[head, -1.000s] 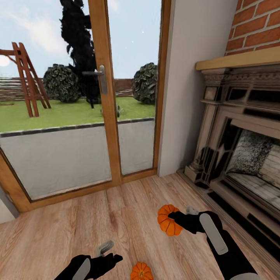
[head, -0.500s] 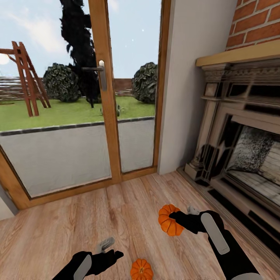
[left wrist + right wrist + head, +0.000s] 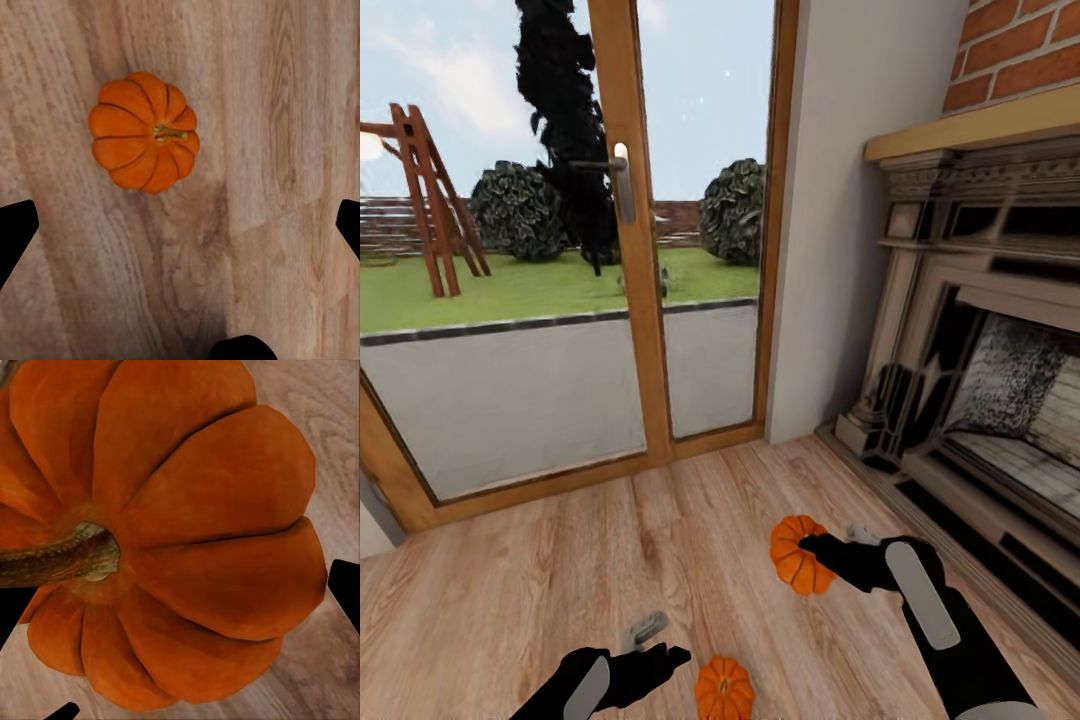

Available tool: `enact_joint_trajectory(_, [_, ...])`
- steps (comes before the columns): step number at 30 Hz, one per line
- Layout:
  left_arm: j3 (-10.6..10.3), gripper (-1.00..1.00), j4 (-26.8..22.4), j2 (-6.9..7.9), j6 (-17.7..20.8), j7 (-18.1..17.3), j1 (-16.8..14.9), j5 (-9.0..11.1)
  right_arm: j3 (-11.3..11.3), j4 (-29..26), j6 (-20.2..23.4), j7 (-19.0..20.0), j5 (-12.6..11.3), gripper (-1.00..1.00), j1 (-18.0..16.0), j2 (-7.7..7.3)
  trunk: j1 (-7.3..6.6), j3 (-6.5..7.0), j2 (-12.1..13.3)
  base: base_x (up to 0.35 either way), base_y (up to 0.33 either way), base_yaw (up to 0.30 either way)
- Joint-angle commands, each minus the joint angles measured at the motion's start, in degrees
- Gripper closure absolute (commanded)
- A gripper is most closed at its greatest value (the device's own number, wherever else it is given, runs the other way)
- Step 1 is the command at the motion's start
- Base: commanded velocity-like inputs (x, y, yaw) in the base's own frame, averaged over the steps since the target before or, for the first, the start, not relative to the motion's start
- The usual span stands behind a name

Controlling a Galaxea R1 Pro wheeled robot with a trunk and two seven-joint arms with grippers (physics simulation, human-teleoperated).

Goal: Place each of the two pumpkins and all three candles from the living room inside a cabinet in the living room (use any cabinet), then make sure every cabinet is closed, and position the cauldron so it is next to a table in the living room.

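A small orange pumpkin (image 3: 792, 553) hangs above the wooden floor, and my right gripper (image 3: 818, 549) is shut on it. In the right wrist view that pumpkin (image 3: 187, 532) shows stem-on, with dark fingertips (image 3: 346, 589) at its sides. A second pumpkin (image 3: 724, 688) lies on the floor at the bottom of the head view. My left gripper (image 3: 658, 648) hovers just left of it, open and holding nothing. In the left wrist view this pumpkin (image 3: 144, 130) lies ahead of the spread fingertips (image 3: 15, 234). Candles, cabinet, cauldron and table are out of view.
A wood-framed glass patio door (image 3: 622, 300) with a handle (image 3: 620, 182) stands ahead, with a garden beyond it. A stone fireplace (image 3: 980, 380) with a brick chimney breast runs along the right. A white wall section (image 3: 840, 220) separates them. Plank flooring (image 3: 510, 600) stretches to the left.
The camera has shifted slightly. My left gripper has edged right, toward the pumpkin on the floor. The right gripper still holds its pumpkin in much the same place.
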Motion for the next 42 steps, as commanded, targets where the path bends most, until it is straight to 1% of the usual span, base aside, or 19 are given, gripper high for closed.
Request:
enact_joint_trajectory(1, [-0.14,-1.0,-0.06,0.03,0.23,0.0,-0.05,0.23,0.0,-0.78,0.11,-0.65,-0.73,1.0,-0.02,-0.08,0.22,-0.24,-0.44,0.0,0.0,0.0])
enact_joint_trajectory(4, [-0.11,-1.0,0.01,0.09,0.27,-0.24,-0.05,0.31,-0.11,-3.31,0.72,-0.65,-0.8,1.0,-0.02,-0.07,0.87,-0.78,-1.64,0.0,0.0,0.0])
enact_joint_trajectory(9, [-0.05,-1.0,0.03,0.32,0.37,-0.6,-0.03,0.34,-0.06,-4.13,1.31,-0.57,-0.81,1.0,-0.02,-0.03,1.97,-1.68,-3.65,0.0,0.0,0.0])
enact_joint_trajectory(11, [-0.05,-1.0,0.03,0.46,0.45,-0.76,-0.02,0.34,0.02,-5.9,1.66,-0.31,-0.87,1.0,0.0,0.01,2.41,-2.04,-4.45,0.0,0.0,0.0])
enact_joint_trajectory(14, [-0.05,-1.0,0.03,0.61,0.68,-1.38,-0.07,0.34,0.03,-10.15,3.67,1.51,-0.85,1.0,1.12,0.03,3.07,-2.58,-5.65,0.0,0.0,0.0])
enact_joint_trajectory(15, [-0.05,-1.0,-0.11,0.63,0.77,-3.71,-0.09,0.28,-0.05,-13.45,4.32,3.52,-0.81,1.0,2.63,-0.01,3.29,-2.76,-6.05,0.0,0.0,0.0])
enact_joint_trajectory(17, [-0.05,-1.0,-0.18,0.71,0.85,-6.6,-0.4,0.12,-0.14,-16.01,4.87,5.38,-0.76,1.0,4.02,-0.03,3.73,-3.12,-6.86,0.0,0.0,0.0])
enact_joint_trajectory(18, [-0.09,-1.0,-0.16,0.76,0.89,-8.17,-1.08,0.09,-0.19,-17.12,5.54,6.24,-0.74,1.0,4.62,-0.04,3.95,-3.3,-7.26,0.0,0.0,0.0])
enact_joint_trajectory(19, [-0.11,-1.0,-0.12,0.88,0.94,-8.81,-1.46,0.11,-0.28,-17.54,6.05,6.58,-0.73,1.0,4.85,-0.04,4.17,-3.48,-7.66,0.0,0.0,0.0])
enact_joint_trajectory(22, [0.03,-1.0,-0.12,2.49,2.66,-9.67,-2.69,0.24,-0.69,-18.21,6.98,7.16,-0.72,1.0,5.18,0.09,4.83,-4.01,-8.86,0.0,0.0,0.0])
enact_joint_trajectory(23, [0.03,-1.0,-0.1,2.66,3.01,-9.74,-3.15,0.31,-0.68,-18.3,7.06,7.2,-0.72,1.0,5.21,0.15,5.05,-4.19,-9.26,0.0,0.0,0.0])
enact_joint_trajectory(24, [0.04,-1.0,-0.06,2.74,3.25,-9.77,-3.55,0.35,-0.69,-18.36,7.09,7.24,-0.72,1.0,5.23,0.27,5.27,-4.37,-9.66,0.0,0.0,0.0])
enact_joint_trajectory(31, [0.04,-1.0,0.11,2.96,3.28,-9.77,-4.02,0.17,-0.8,-17.96,6.52,7.31,-0.64,1.0,5.22,0.79,5.45,-5.92,-9.76,0.0,0.0,0.0])
enact_joint_trajectory(33, [0.04,-1.0,0.11,3.05,3.25,-9.76,-4.09,0.11,-1.04,-18.1,6.58,7.35,-0.64,1.0,4.68,0.82,5.5,-6.37,-9.78,0.0,0.0,0.0])
enact_joint_trajectory(35, [0.04,-1.0,0.07,3.09,3.2,-9.7,-4.13,0.08,-0.93,-18.26,6.58,7.35,-0.7,1.0,2.87,0.91,5.55,-6.81,-9.81,0.0,0.0,0.0])
enact_joint_trajectory(37, [0.04,-1.0,0.04,3.28,3.14,-9.6,-4.14,0.08,-0.57,-18.38,6.53,7.4,-0.71,1.0,1.74,0.98,5.6,-7.25,-9.84,0.0,0.0,0.0])
enact_joint_trajectory(42, [0.11,-1.0,0.0,3.36,3.02,-9.21,-4.14,0.12,-0.19,-18.35,6.47,7.52,-0.72,1.0,1.23,0.95,5.73,-8.36,-9.9,0.0,0.0,0.0])
